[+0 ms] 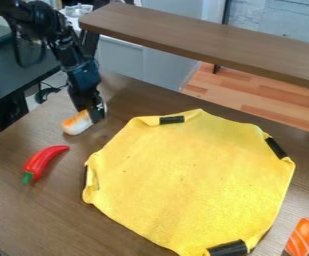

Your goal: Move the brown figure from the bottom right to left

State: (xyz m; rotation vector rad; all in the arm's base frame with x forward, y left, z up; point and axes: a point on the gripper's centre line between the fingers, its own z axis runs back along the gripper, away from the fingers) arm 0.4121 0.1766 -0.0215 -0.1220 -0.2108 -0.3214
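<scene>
At worktop (23, 210) left: brown-tipped figure (77, 123)
Pincer (96, 113): grip not discernible
Leftward move: seemingly done
Remaining: retreat

Fuzzy matt yellow cloth (190, 180), glossy red chili pepper (44, 161), wood-grain table (33, 220)

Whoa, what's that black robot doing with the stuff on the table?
The black robot arm has its gripper down low, right by one end of a small brown-and-white piece on the left side of the table. I can't tell if it is holding it. The red pepper lies nearer to us, a yellow cloth is spread in the middle, and an orange striped piece sits at the bottom right.
</scene>
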